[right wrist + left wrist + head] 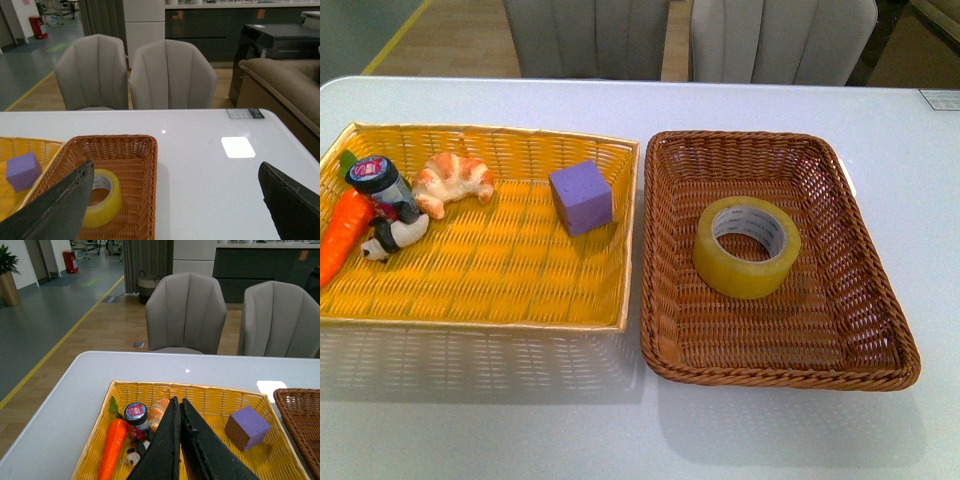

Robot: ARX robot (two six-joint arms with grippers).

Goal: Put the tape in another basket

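The tape (747,246), a yellowish roll with a white core, lies flat inside the brown wicker basket (880,300) on the right of the table. It also shows in the right wrist view (101,198) in that basket (135,165). Neither gripper shows in the front view. My left gripper (178,405) is shut and empty, held up on the near side of the yellow basket (200,392). My right gripper (175,172) is wide open and empty, held up on the near side of the brown basket, with the tape ahead of it to the left.
The yellow basket (500,285) on the left holds a purple cube (581,197), a croissant (452,180), a carrot (342,235), a small jar (382,185) and a panda toy (392,238). Two grey chairs (780,40) stand behind the table.
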